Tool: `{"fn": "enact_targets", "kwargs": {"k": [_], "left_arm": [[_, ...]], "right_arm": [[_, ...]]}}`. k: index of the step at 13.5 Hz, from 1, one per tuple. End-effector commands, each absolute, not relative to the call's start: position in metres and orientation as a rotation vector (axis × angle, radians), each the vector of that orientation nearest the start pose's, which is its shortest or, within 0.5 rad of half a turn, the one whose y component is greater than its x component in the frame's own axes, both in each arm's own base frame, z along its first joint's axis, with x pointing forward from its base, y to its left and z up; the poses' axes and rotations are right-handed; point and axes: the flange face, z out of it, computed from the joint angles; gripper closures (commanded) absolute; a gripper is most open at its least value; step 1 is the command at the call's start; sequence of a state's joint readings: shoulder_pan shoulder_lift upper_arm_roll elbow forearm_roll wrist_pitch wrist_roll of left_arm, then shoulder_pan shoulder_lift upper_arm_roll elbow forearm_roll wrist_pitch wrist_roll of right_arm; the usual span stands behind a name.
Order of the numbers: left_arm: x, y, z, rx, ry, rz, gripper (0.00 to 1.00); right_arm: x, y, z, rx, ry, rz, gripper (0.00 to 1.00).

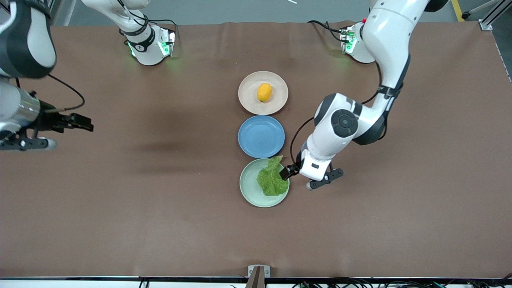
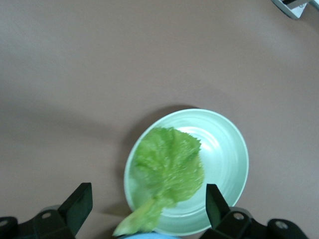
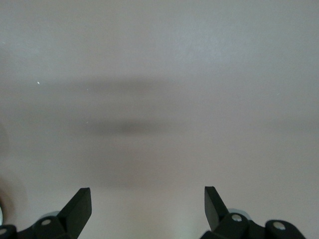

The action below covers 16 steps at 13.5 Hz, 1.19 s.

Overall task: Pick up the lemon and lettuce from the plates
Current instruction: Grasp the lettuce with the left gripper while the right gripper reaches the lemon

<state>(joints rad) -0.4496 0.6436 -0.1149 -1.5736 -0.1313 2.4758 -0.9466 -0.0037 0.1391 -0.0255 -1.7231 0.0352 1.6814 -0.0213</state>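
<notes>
Plates: three in a row on the counter point(image 1: 120, 224), running from the robots' bases toward the front camera.
Farthest plate point(image 1: 248, 100): holds the lemon point(image 1: 264, 92).
Middle plate point(image 1: 261, 136): between the other two.
Nearest plate point(image 1: 250, 190): holds the lettuce point(image 1: 272, 178), leaf on the half toward the left arm's end, stem tip overhanging the rim toward the middle plate.
Left claw point(image 1: 289, 173): over the nearest plate's rim, beside the lettuce.
Right claw point(image 1: 82, 123): over bare counter at the right arm's end, well apart from the plates.
</notes>
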Motion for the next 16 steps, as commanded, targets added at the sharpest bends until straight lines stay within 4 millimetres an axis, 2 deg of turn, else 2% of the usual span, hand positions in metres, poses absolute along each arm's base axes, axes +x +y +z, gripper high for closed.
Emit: {"fn": "enact_targets", "kwargs": {"k": [1,2,4,5,7,9,11,13,14,16], "left_arm": [[0.614,-0.397,0.266,-3.298,-1.04,-0.114,0.0],[0.609,-0.404,0.259,-3.277,-1.105,-0.096,0.0],[0.609,-0.407,0.248,-3.241,-1.233,-0.095,0.0],[0.605,-0.415,0.243,-3.245,-1.266,-0.108,0.02],[0.605,-0.415,0.233,-3.235,-1.294,-0.107,0.13],[0.604,-0.414,0.228,-3.228,-1.288,-0.1,0.19],[0.602,-0.413,0.219,-3.22,-1.281,-0.088,0.23],[0.602,-0.413,0.21,-3.212,-1.278,-0.077,0.26],[0.602,-0.412,0.207,-3.208,-1.279,-0.076,0.27],[0.601,-0.413,0.205,-3.207,-1.276,-0.072,0.32]], "right_arm": [[0.573,0.04,0.487,-3.097,0.218,0.317,0.0],[0.566,0.063,0.483,-3.087,0.259,0.343,0.0],[0.55,0.107,0.48,-3.027,0.372,0.363,0.0],[0.539,0.135,0.48,-3.035,0.358,0.352,0.0],[0.516,0.191,0.48,-3.05,0.322,0.304,0.0],[0.489,0.254,0.469,-3.062,0.336,0.268,0.0],[0.45,0.324,0.441,-3.039,0.438,0.178,0.0],[0.415,0.38,0.417,-2.969,0.537,0.073,0.0],[0.398,0.412,0.394,-2.962,0.535,0.062,0.0],[0.383,0.447,0.356,-2.938,0.568,0.036,0.0]]}}
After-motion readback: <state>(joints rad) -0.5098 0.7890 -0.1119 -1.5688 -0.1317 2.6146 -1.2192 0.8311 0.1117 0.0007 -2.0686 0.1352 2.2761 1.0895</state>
